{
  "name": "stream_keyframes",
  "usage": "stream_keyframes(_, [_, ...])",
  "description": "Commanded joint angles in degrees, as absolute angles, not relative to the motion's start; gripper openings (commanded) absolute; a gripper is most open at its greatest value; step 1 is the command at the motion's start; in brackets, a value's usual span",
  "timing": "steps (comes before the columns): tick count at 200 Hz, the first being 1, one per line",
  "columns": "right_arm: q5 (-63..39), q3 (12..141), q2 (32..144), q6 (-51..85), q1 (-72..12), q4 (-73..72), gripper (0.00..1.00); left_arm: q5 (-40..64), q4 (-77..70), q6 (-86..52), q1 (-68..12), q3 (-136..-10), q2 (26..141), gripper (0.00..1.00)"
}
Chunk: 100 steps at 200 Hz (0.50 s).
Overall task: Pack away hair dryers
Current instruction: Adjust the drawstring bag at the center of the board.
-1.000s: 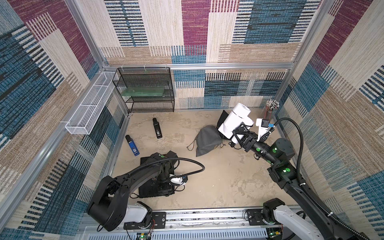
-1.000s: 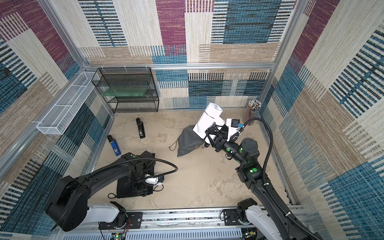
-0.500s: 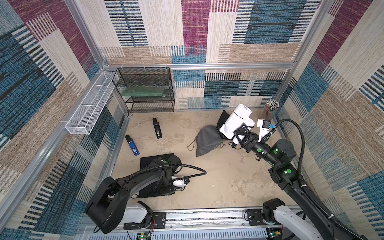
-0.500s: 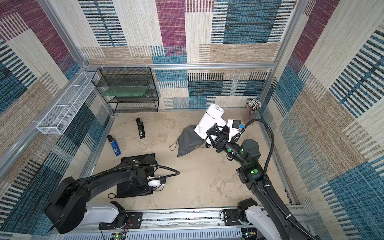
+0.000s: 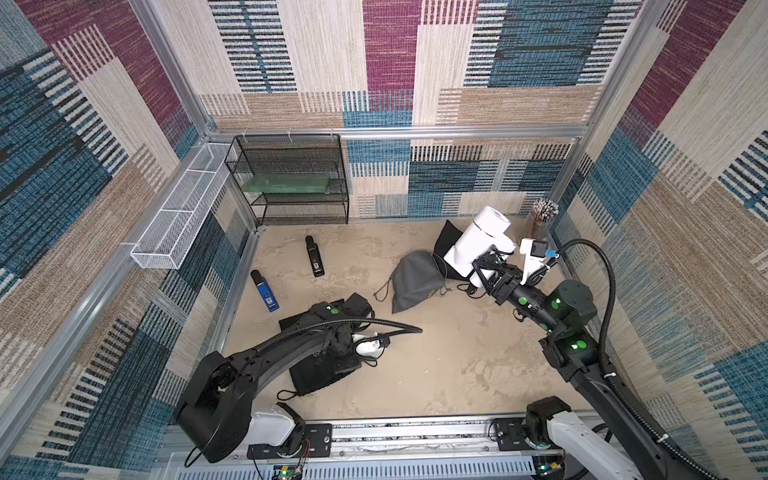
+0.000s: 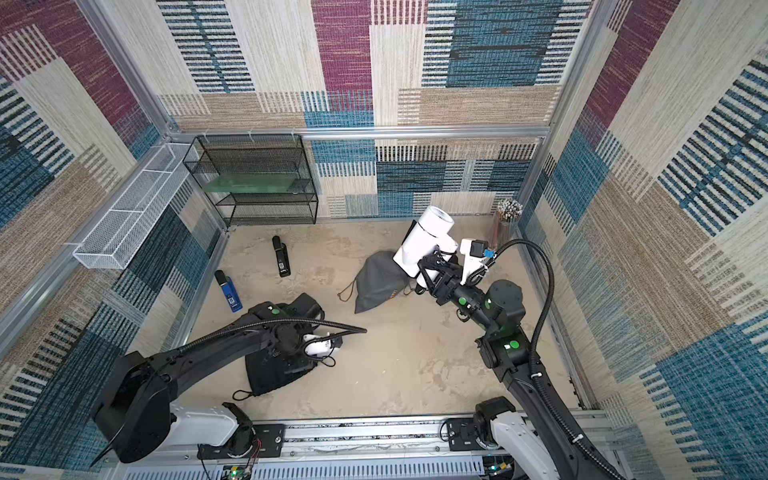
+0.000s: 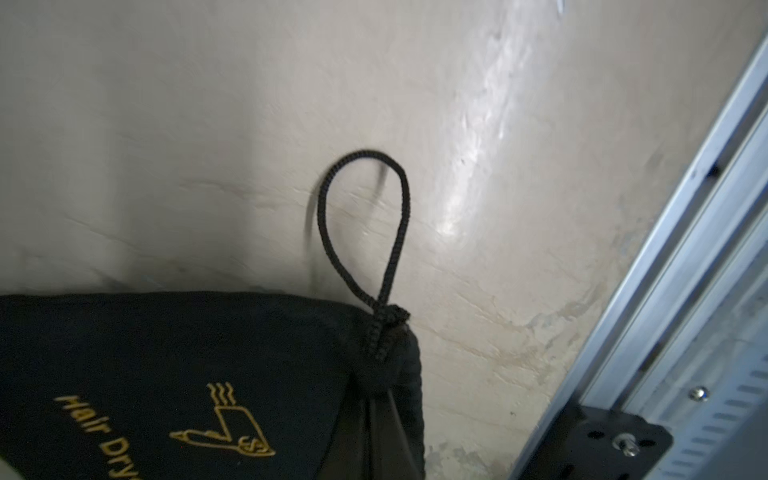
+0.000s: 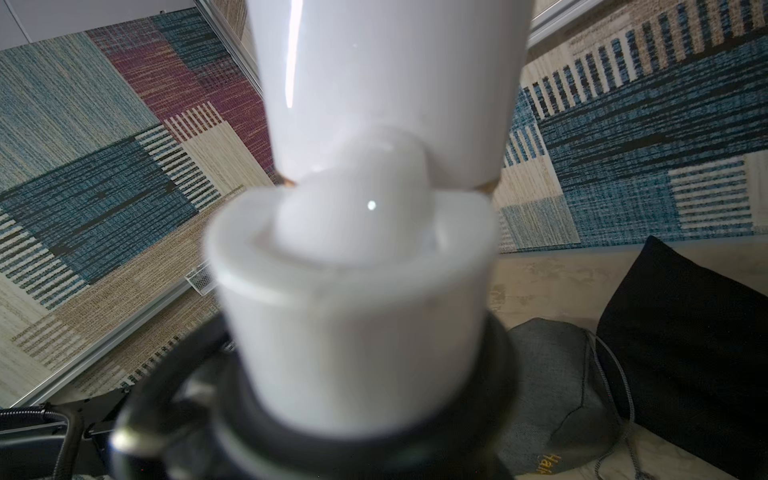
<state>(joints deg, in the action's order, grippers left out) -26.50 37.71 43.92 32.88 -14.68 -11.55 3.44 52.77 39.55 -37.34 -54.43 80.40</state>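
Our right gripper (image 5: 485,271) is clamped on the handle of the white hair dryer (image 5: 478,239) and holds it tilted off the table at the far right, high up and to the right of the grey pouch (image 5: 415,282). At the near left, our left gripper (image 7: 384,419) is clenched on a corner of the black pouch (image 5: 320,376), beside its drawstring loop (image 7: 361,216).

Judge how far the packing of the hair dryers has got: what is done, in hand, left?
Done: no dryer shows as packed. In hand: the right gripper holds the white hair dryer raised beside the grey pouch; the left gripper is shut on the black pouch by its drawstring corner. Left: bagging the white dryer; no other dryer is clearly visible.
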Motion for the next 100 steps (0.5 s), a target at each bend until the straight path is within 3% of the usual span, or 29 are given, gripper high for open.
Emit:
stream_keyframes(1, [-26.5, 38.1, 43.5, 31.6, -14.1, -13.8, 0.00, 5.1, 52.0, 36.1, -37.7, -63.1, 85.5, 0.00])
stream_keyframes(51, [-26.5, 38.6, 43.4, 30.6, -13.3, -11.7, 0.00, 2.1, 52.6, 33.5, -38.8, -77.9, 102.9, 0.00])
stream_keyframes(83, [-26.2, 39.2, 42.5, 29.1, -13.2, -9.0, 0.00, 1.3, 53.4, 28.8, -38.8, -77.8, 102.8, 0.43])
stream_keyframes(100, [-26.1, 39.2, 42.0, 28.7, -13.1, -8.3, 0.00, 2.5, 54.8, 25.5, -38.9, -76.7, 101.0, 0.56])
